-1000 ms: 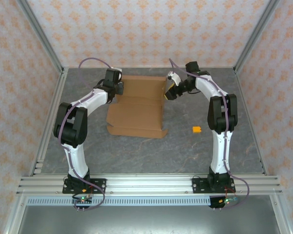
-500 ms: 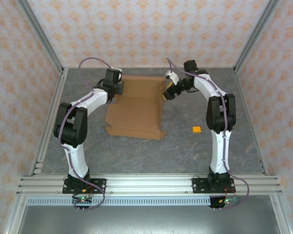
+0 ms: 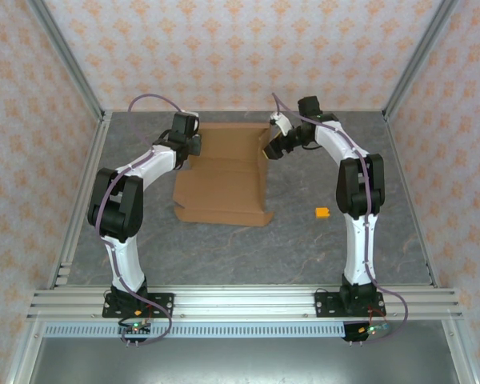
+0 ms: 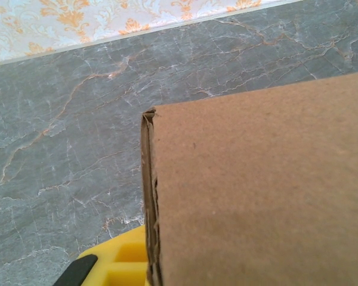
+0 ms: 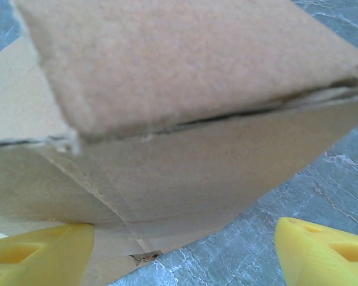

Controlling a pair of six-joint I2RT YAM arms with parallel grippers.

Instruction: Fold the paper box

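Grey marbled tabletop (image 3: 304,240) carried the paper box (image 3: 228,180), a brown cardboard sheet partly folded up between the two arms. The left pincer (image 3: 194,144) was pressed together on the box's far left edge, pinching the cardboard beside its yellow finger (image 4: 116,262). At the box's far right corner, a raised flap stood between the yellow fingers (image 5: 42,250) of the right pincer (image 3: 272,150), which were spread wide. A small orange block (image 3: 322,213) sat apart, off the box's near right corner.
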